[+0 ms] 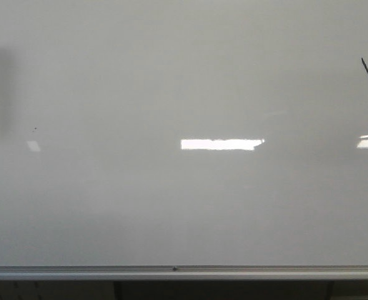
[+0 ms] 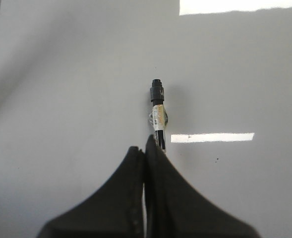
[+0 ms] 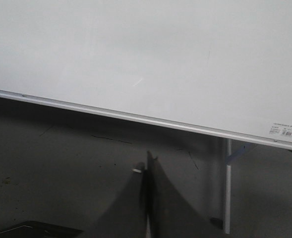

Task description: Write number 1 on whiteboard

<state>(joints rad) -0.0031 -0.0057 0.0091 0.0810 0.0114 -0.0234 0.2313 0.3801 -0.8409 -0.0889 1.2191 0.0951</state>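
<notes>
In the left wrist view we see the left gripper with its two dark fingers pressed together, and a marker is beyond them. The marker has a black tip and a light label on its body, and it hangs upright, flat against the whiteboard. Near the marker there is a bright rectangular reflection on the glossy board. In the right wrist view the right gripper has its fingers close together, with only a thin slit between them, and nothing is held there. Beyond these fingers we see the dark floor, then the silver rail of the board and a metal leg under it. In the front view the number 1 is a short, slanted black stroke near the upper right edge of the whiteboard. A tiny dark speck sits far to the left.
</notes>
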